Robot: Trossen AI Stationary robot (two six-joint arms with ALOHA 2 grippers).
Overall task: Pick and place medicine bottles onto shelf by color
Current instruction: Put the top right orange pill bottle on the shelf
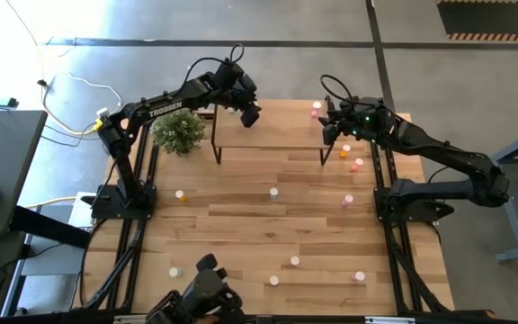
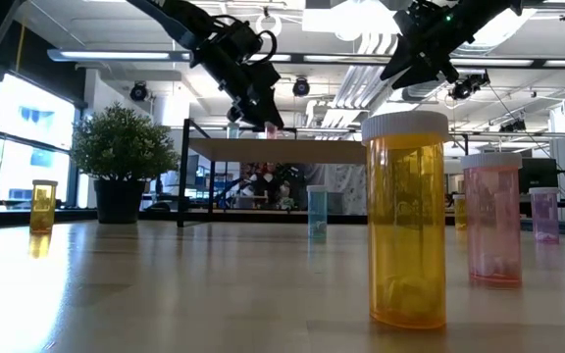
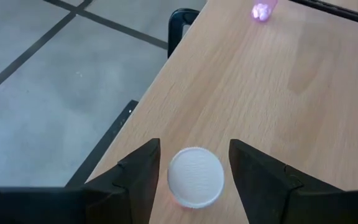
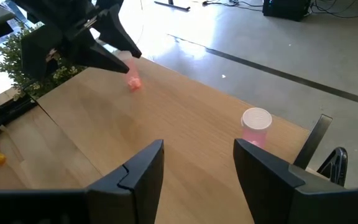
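Left wrist view shows the left gripper [image 3: 193, 171] jaws parted around a white-capped pink medicine bottle [image 3: 195, 177] standing at lower centre on the light wood shelf [image 3: 278, 93]; lift straight up, avoiding the cap.

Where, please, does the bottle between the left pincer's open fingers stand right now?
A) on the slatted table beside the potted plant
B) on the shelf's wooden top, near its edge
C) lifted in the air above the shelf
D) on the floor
B: in the left wrist view the white-capped bottle stands on the shelf top near its edge, the left pincer open around it.
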